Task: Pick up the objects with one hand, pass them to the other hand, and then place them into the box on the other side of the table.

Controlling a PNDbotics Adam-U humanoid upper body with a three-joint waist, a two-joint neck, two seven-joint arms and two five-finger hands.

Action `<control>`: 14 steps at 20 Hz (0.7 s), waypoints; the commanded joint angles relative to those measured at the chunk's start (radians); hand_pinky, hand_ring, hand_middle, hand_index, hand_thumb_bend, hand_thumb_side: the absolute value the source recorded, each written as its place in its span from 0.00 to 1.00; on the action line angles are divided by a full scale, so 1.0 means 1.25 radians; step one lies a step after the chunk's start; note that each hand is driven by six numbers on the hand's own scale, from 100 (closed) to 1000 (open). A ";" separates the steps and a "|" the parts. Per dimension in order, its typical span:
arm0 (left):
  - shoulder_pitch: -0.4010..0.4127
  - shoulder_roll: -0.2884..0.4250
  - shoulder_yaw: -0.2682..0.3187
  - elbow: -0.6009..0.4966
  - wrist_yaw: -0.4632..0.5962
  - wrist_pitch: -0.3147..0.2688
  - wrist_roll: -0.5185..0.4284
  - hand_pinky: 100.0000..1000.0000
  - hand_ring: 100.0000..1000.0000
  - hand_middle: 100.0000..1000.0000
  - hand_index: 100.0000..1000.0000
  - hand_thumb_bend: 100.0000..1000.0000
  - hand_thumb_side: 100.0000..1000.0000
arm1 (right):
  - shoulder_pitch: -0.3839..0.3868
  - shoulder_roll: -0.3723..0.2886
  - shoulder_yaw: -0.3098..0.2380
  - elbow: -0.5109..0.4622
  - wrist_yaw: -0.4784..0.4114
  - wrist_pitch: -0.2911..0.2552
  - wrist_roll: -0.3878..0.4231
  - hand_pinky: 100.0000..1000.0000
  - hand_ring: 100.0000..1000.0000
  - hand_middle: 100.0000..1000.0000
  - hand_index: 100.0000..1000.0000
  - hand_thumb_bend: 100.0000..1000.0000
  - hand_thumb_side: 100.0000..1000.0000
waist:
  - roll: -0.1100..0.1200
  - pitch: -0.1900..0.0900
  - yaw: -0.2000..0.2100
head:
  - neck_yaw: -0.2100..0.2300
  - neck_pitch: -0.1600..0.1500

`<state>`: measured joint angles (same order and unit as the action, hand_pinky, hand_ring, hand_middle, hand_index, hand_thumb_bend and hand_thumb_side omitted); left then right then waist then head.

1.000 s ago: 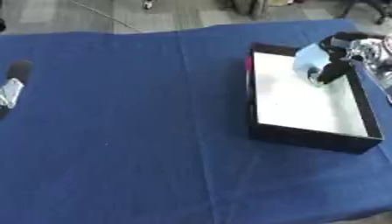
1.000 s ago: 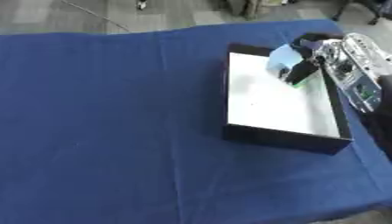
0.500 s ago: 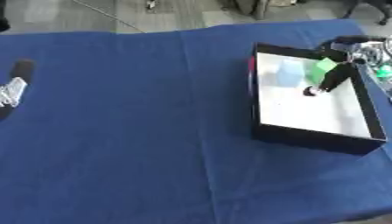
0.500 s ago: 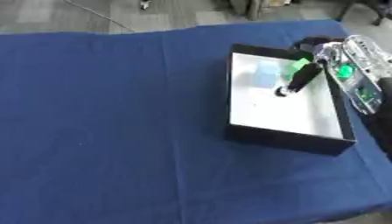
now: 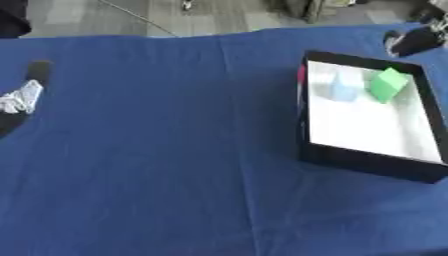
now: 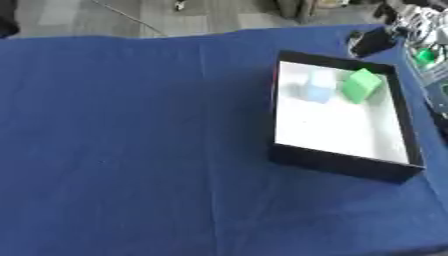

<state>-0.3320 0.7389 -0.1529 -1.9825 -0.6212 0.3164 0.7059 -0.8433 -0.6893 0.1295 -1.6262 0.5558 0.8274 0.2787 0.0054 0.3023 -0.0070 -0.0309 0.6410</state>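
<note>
The right hand (image 6: pixel 378 40) hangs beyond the far right corner of the black box (image 6: pixel 337 162), holding nothing; I cannot tell its finger spread. A green block (image 6: pixel 360 86) and pale blue block (image 6: pixel 318 86) lie side by side inside. The left hand (image 5: pixel 22 97) rests at the left edge, fingers relaxed.

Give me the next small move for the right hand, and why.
Probably pull the right hand clear of the box toward its own side. The green block and pale blue block both lie inside at the far end, and no other object shows on the blue cloth. The left hand idles at the left edge.
</note>
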 commanded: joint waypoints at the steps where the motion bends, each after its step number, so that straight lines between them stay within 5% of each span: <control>1: 0.005 0.047 0.022 -0.014 0.053 0.014 -0.063 0.76 0.74 0.72 0.81 0.52 0.48 | -0.022 0.004 -0.006 -0.031 -0.143 0.011 -0.183 0.69 0.83 0.81 0.91 0.00 0.34 | 0.002 -0.023 0.005 | 0.023 0.004; 6: 0.019 0.099 0.052 -0.014 0.189 0.055 -0.259 0.79 0.78 0.74 0.82 0.50 0.54 | -0.035 0.036 0.027 -0.014 -0.287 -0.036 -0.395 0.67 0.83 0.80 0.90 0.00 0.30 | 0.005 -0.025 0.017 | 0.042 0.007; 14: 0.048 0.205 0.104 -0.005 0.355 0.150 -0.586 0.86 0.85 0.78 0.87 0.51 0.52 | -0.058 0.073 0.056 0.001 -0.337 -0.056 -0.511 0.66 0.80 0.78 0.88 0.00 0.27 | 0.010 -0.026 0.030 | 0.065 0.013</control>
<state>-0.2662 0.9406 -0.0500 -1.9802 -0.2076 0.4884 0.0307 -0.8919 -0.5876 0.2017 -1.6204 0.1420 0.7569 -0.3389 0.0151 0.2971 0.0289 0.0449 0.6572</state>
